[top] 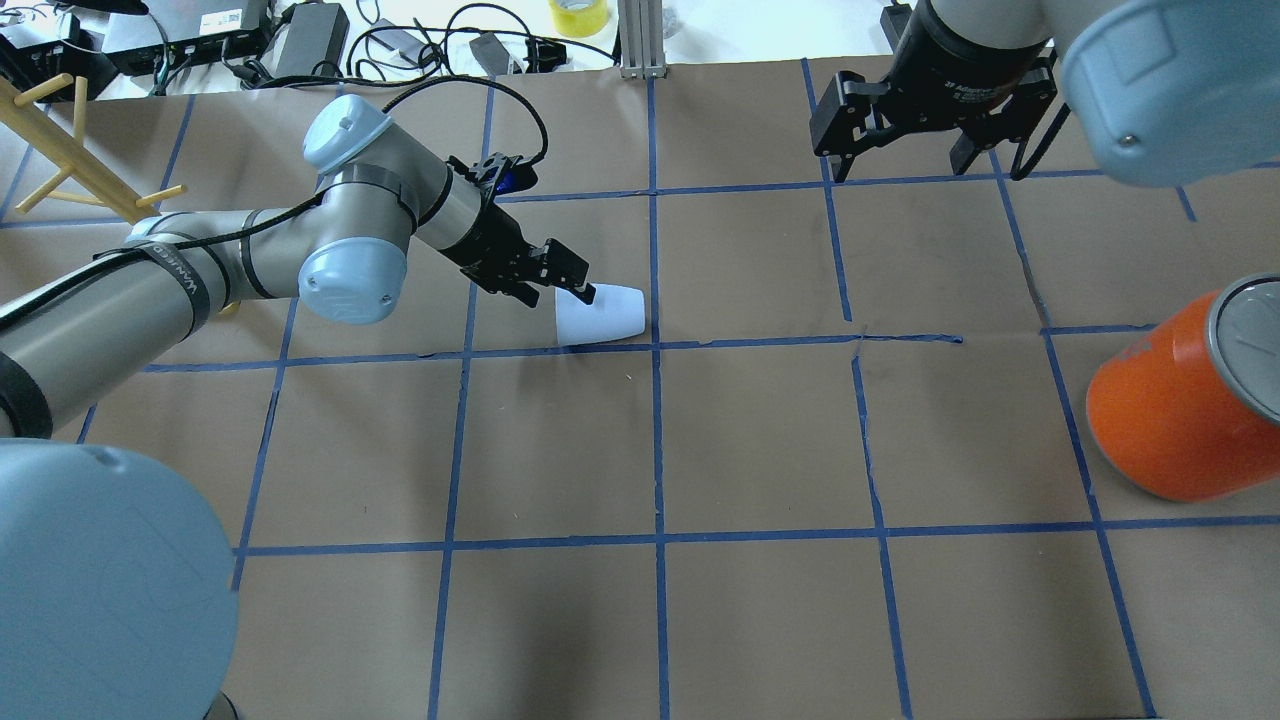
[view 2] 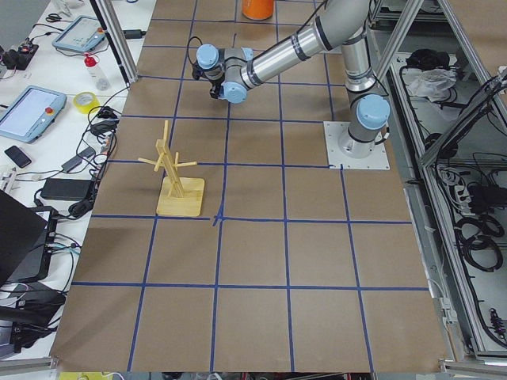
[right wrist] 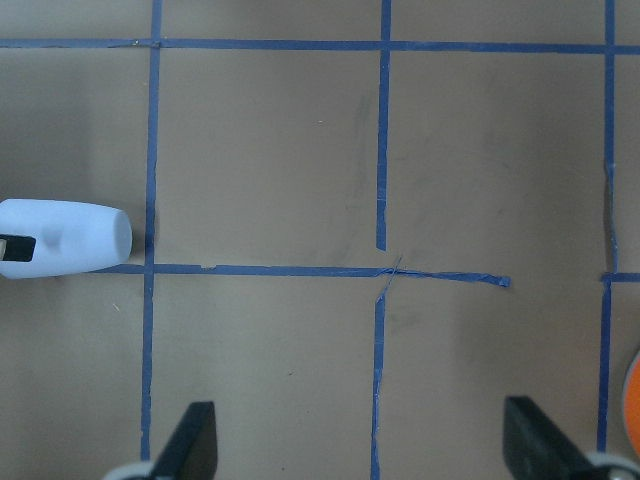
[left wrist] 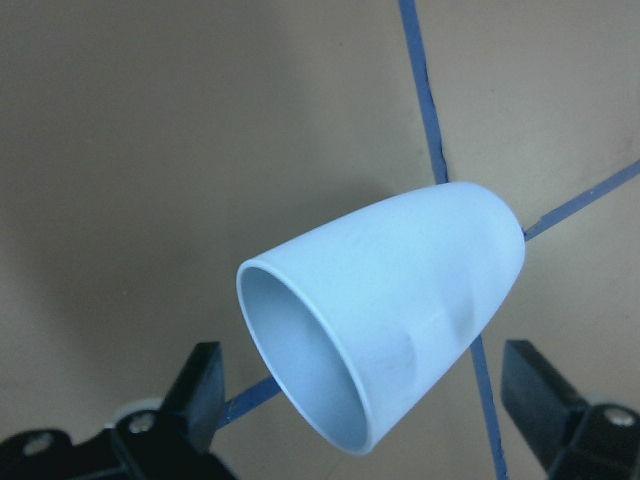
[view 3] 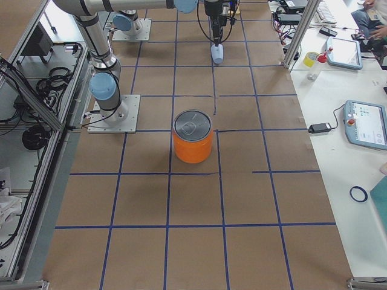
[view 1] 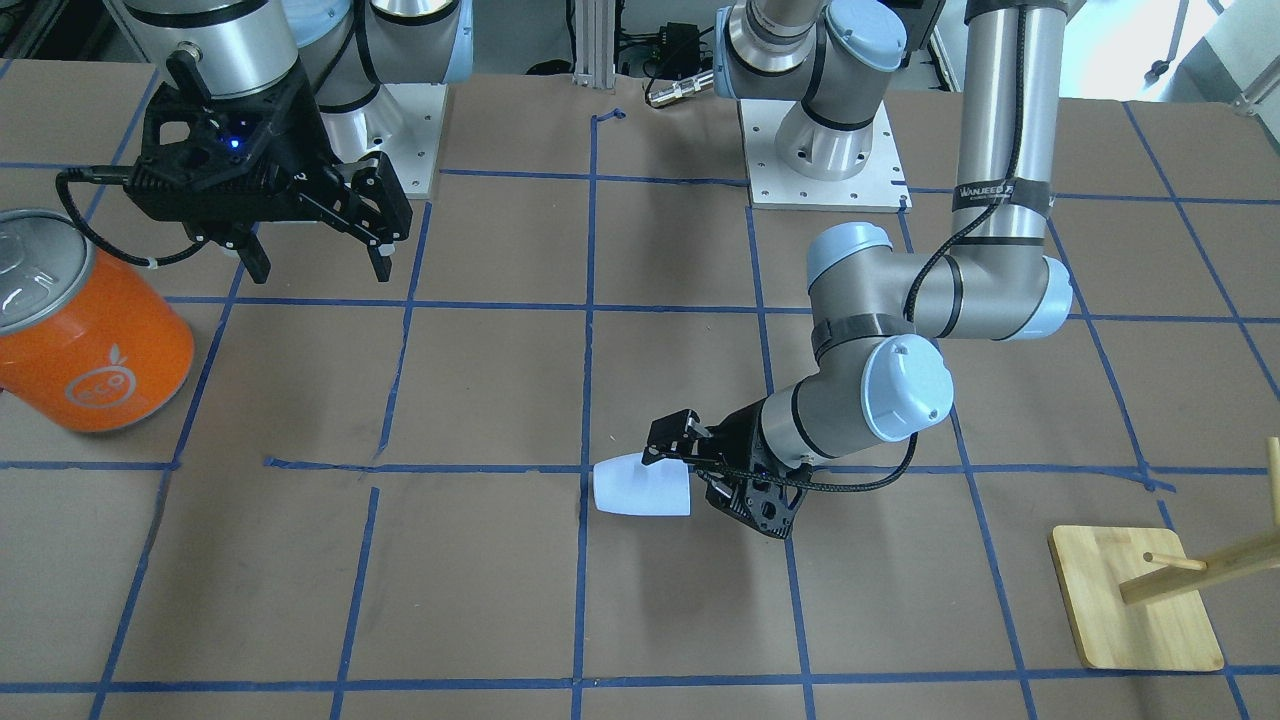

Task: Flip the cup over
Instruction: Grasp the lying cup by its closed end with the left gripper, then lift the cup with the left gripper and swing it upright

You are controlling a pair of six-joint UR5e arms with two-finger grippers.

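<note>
**Pale cup on its side, left pincer spread at its mouth**

Closest to the left wrist camera is the small pale blue-white plastic cup (left wrist: 400, 290), tapered and handleless. It lies on its side on the brown paper-covered table (top: 760, 450). Its open mouth faces the lens and its rounded base points away, towards a crossing of the blue tape lines (top: 655, 345). In the overhead view the cup sits near the table's middle, just on the left arm's side of the centre tape line.

The left gripper (left wrist: 367, 395) has its two black fingers (left wrist: 205, 385) spread wide, one on each side of the cup's mouth. In the wrist view there is a clear gap on both sides, so nothing is pinched. The front-facing view shows one fingertip over the rim, and whether it touches the cup cannot be told.

The right gripper (view 1: 320, 268) hangs above the table with its fingers spread and nothing between them. Its camera looks straight down on the tape grid.

A large orange can with a silver lid (view 1: 95, 340) stands upright on the robot's right side, well apart from the cup. A light wooden peg stand on a flat base (view 1: 1135, 600) stands on the robot's left side.
</note>
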